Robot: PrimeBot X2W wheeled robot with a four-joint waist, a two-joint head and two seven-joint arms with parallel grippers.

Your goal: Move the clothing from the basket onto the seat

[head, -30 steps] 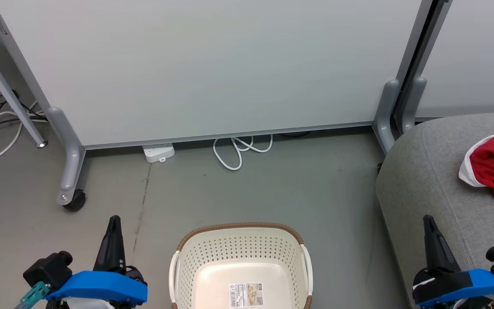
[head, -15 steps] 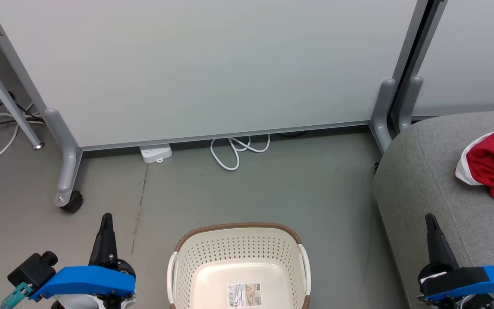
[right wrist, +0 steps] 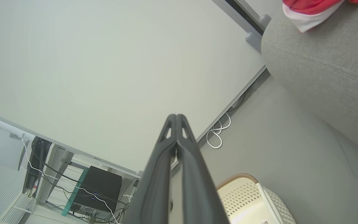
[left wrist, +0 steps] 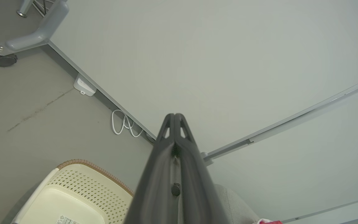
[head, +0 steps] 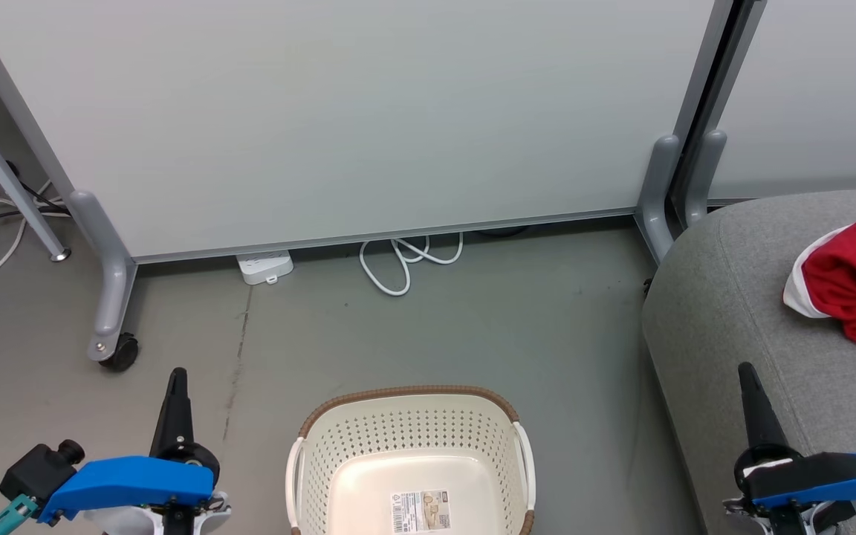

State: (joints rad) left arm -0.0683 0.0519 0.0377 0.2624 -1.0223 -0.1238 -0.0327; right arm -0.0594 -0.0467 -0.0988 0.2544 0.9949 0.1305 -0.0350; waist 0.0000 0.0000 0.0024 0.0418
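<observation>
Still, the left gripper (head: 175,374) and right gripper (head: 746,368) stay closed, empty; the clothing (head: 855,286) stays on the seat (head: 733,312), the basket (head: 413,420) empty.

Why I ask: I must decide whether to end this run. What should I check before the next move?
1. Basket emptied: ok; the part in view holds nothing but its floor label.
2. Clothing on the seat: ok; red fabric with white trim lies on the grey cushion.
3. Both garments there: cannot tell; the pile runs past the picture's edge.
4. Left gripper free: ok; fingers shut, nothing held.
5. Right gripper free: ok; fingers shut, nothing held.
</observation>
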